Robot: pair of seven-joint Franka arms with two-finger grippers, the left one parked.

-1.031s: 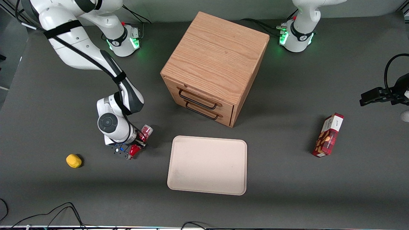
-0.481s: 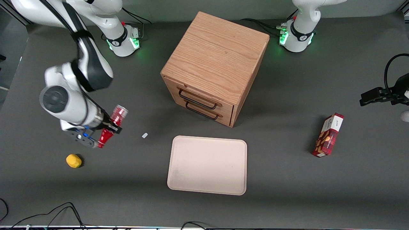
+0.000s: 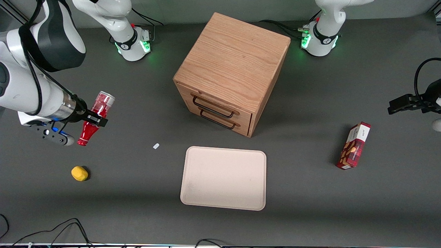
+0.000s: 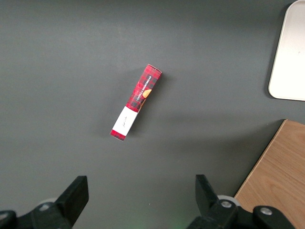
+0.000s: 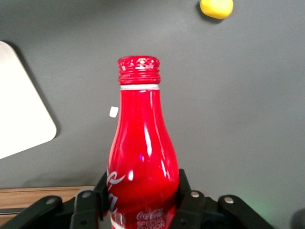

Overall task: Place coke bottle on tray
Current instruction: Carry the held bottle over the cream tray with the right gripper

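front view: my claw (image 3: 90, 118) pinches the bottle (image 3: 95, 116) mid-body, lifted above the table at the working arm's end. the bottle's long axis is tilted, cap end nearer the camera. the tray (image 3: 224, 177) lies well apart, toward the parked arm's end and nearer the camera. one bottle, one tray, one cabinet (image 3: 232, 71), one snack box (image 3: 354, 145), one yellow lump (image 3: 79, 173).

right wrist view: bottle (image 5: 141, 162) clamped between the fingers (image 5: 188, 201), tray corner (image 5: 21, 117) beside it.

left wrist view: just the snack box (image 4: 136, 101), the tray edge (image 4: 289, 57) and a cabinet corner.
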